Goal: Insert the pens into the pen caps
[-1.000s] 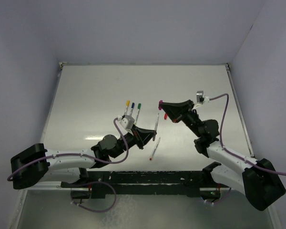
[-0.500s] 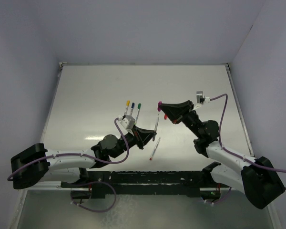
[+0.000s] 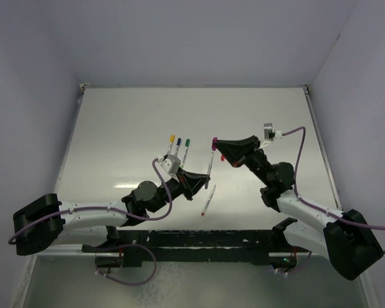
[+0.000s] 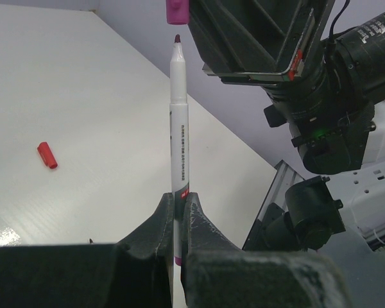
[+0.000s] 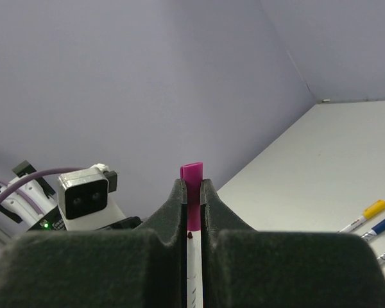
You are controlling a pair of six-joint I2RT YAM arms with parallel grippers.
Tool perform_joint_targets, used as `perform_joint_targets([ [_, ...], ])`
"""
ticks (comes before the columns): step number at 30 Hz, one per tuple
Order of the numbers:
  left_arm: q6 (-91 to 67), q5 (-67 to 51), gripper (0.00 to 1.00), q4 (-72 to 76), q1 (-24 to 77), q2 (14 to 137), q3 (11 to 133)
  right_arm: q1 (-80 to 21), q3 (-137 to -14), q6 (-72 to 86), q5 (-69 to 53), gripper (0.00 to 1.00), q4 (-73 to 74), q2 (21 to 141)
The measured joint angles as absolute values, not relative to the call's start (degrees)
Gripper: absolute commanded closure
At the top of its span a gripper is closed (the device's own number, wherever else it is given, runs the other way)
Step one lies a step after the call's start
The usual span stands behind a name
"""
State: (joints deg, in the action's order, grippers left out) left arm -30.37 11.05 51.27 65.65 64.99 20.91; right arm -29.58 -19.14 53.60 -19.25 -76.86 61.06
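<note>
Noted a pale table (image 3: 115, 128), both arms reaching in to meet above its middle.
Found left gripper (image 4: 179, 200) clamped tight on the lower barrel of a pen (image 4: 179, 122), sitting low and to the left of the meeting point. Found right gripper (image 5: 192, 187) pinched shut on a purple cap (image 5: 192, 172), higher and to the right.
Logged three capped pens (image 3: 178, 146) lying side by side on the table just behind the left wrist, one bare pen (image 3: 208, 199) flat nearer the arm bases, and one red cap (image 4: 47, 154) loose on the table, well apart from the held pair.
Read the held pen's long axis as running up and away from the left fingers, straight toward the purple cap, dark tip (image 4: 177, 40) leading.
Placed that tip just beneath the cap's open mouth, apart from it, not yet entered. From the right wrist, seen lined up between the fingers directly under the cap.
Judged the two axes close to in line; any small sideways offset too fine to tell.
Judged the coming move a short push along that axis, with neither arm clearly nearer. Main risk judged to be the tip catching the cap's rim
</note>
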Motion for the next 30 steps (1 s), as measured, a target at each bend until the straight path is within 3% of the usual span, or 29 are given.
perform_joint_targets([
  [30,-30.4,11.0,1.00,51.2,65.6,64.9,20.9,-30.4,-18.0,54.5,-19.0,1.00,-78.3,61.9],
])
